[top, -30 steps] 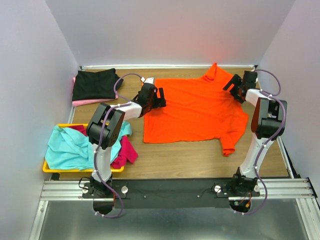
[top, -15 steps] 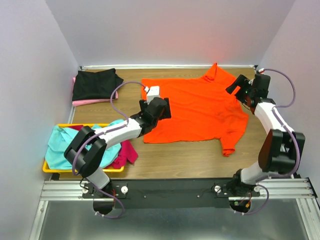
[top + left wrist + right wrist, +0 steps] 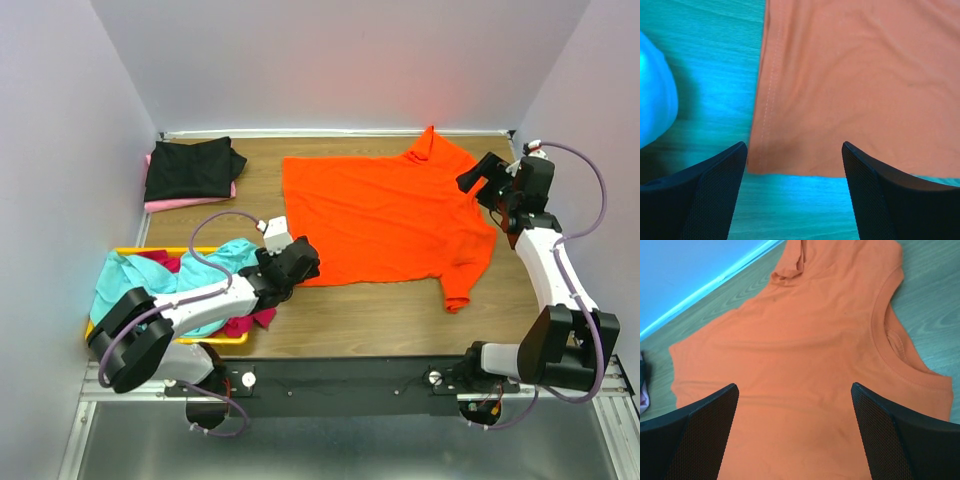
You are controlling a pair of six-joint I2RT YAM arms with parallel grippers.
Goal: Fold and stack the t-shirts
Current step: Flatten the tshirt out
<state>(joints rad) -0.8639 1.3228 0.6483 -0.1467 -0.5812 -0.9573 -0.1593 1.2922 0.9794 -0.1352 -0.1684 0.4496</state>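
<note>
The bright orange t-shirt (image 3: 385, 215) lies spread flat on the wooden table, neck to the right, one sleeve at the back and one at the front right. My left gripper (image 3: 300, 262) is open and empty at the shirt's near left corner; the left wrist view shows that hem corner (image 3: 765, 160) between the open fingers. My right gripper (image 3: 478, 178) is open and empty above the collar side; the right wrist view shows the shirt (image 3: 805, 365) and its neckline below the spread fingers. A black shirt (image 3: 190, 168) lies folded on a pale pink one (image 3: 165, 205) at the back left.
A yellow tray (image 3: 100, 335) at the front left holds a crumpled teal shirt (image 3: 145, 290) and a magenta one (image 3: 250, 305). Walls close in the table at the back and both sides.
My left gripper has pulled back from the shirt's far left edge to its near left corner. My right gripper has drawn slightly right, off the collar. The shirt lies as before.
</note>
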